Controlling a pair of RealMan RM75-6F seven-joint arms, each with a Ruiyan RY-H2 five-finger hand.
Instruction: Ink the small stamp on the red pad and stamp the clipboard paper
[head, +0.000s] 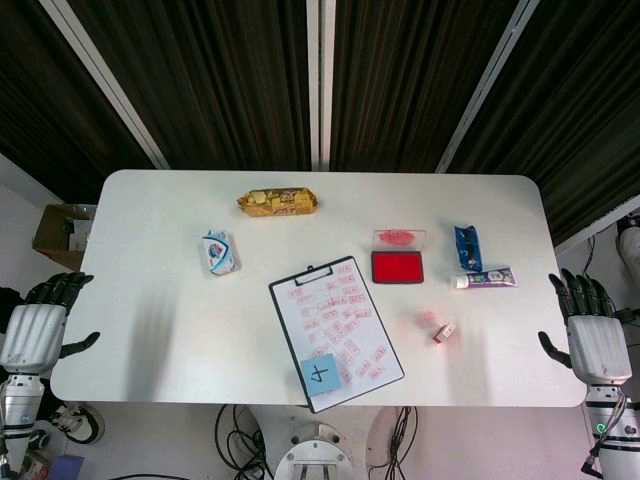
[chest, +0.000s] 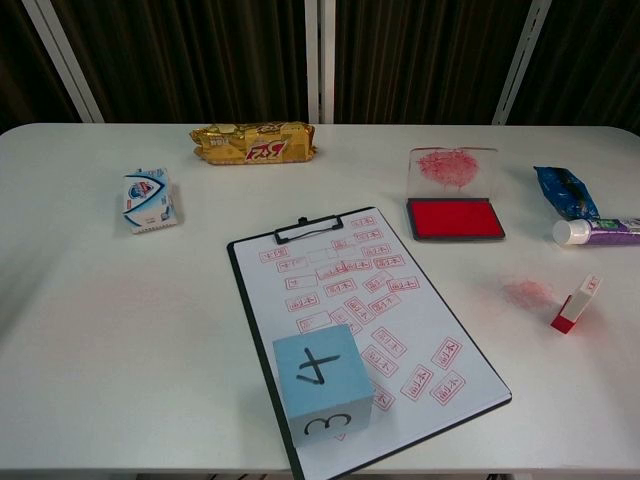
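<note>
We see the small stamp (head: 443, 331) lying tipped on the counter (head: 160, 300) toward its right edge, between the clipboard (head: 336, 333), which is nearer, and our right hand (head: 590, 335). The red pad (head: 397, 266) sits just beyond. Both hands, left hand (head: 40, 325) included, hang off the edges, fingers spread, holding nothing.

We see the clipboard (head: 336, 334) mid-table, the ink pad (head: 397, 266) behind and right of it — the stamp (head: 444, 331) nearer, further right.
</note>
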